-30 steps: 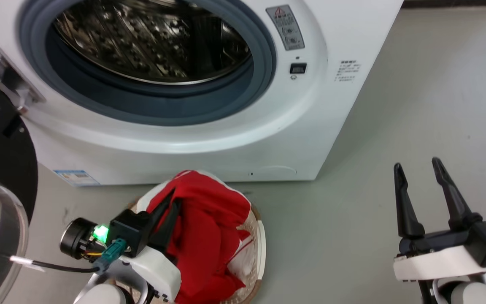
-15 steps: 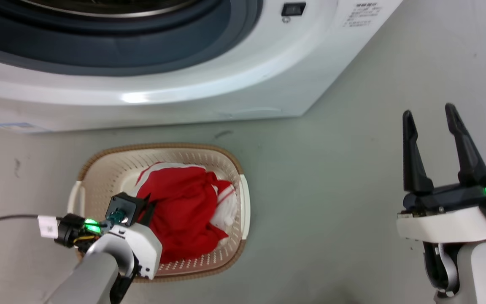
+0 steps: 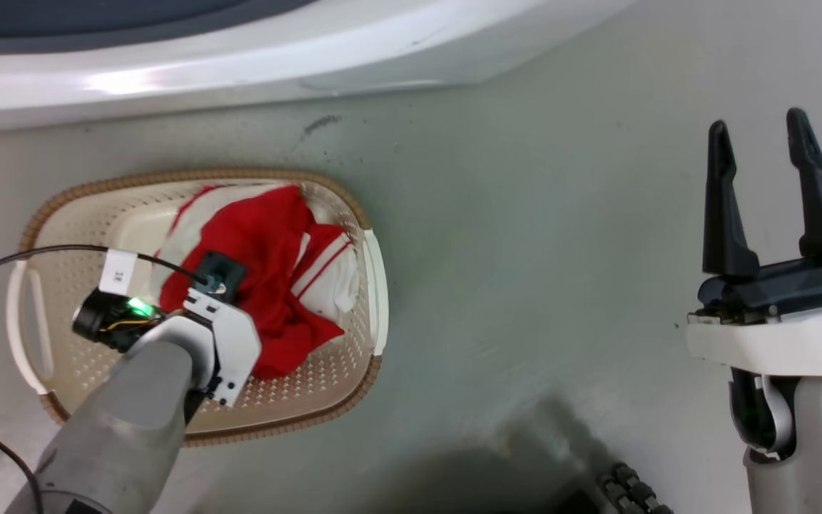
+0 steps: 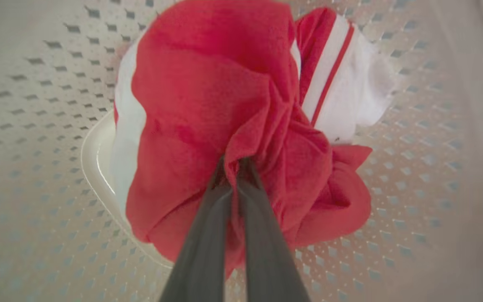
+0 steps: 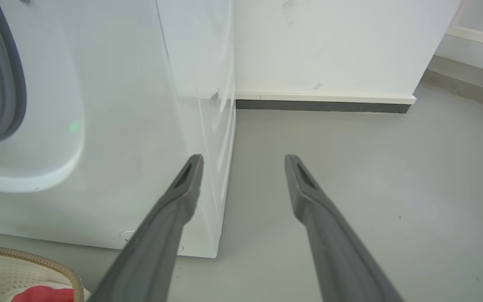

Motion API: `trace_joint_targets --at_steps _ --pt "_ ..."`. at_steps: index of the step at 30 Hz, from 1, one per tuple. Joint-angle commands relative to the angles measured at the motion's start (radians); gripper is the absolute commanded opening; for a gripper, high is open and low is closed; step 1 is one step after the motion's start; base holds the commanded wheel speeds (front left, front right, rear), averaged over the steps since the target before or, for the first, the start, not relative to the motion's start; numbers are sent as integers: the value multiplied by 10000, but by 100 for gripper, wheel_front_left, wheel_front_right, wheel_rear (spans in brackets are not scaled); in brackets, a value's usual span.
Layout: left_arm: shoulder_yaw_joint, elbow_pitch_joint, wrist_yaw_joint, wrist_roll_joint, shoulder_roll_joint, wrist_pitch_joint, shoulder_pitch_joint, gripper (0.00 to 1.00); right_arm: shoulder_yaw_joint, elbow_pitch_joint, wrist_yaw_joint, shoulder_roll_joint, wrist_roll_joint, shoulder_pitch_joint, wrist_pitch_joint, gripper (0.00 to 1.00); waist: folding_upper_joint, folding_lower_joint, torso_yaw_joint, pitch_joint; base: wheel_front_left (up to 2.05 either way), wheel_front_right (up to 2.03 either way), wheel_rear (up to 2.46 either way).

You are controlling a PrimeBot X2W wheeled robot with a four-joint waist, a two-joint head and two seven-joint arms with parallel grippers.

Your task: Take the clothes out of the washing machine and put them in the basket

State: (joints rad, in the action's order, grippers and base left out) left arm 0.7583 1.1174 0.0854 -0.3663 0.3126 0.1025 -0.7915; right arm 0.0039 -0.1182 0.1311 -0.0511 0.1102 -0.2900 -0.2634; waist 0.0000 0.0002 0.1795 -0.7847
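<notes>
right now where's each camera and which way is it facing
Head: up on the head, looking down at basket, floor; left forearm, open right hand show.
Left wrist: above the basket, looking down on red clothes; left hand shut on them.
Right wrist: low, facing washer and wall; own fingers.
All three catch the basket.

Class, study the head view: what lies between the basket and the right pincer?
Nothing stands there. In the head view, the stretch from the basket to the open right pincer is bare grey floor.
</notes>
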Motion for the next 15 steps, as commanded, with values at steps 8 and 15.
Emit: trace_joint_targets --at_steps 8,15 --pt "302 1378 173 33 -305 -1005 -836 0 -167 -103 -7 17 202 -422 -20 100 0 -2 233 -856 0 0 0" --pt "378 1606 170 -86 -506 -1293 -619 100 -174 29 -7 17 158 -368 -20 100 0 -2 148 -485 0 0 0"
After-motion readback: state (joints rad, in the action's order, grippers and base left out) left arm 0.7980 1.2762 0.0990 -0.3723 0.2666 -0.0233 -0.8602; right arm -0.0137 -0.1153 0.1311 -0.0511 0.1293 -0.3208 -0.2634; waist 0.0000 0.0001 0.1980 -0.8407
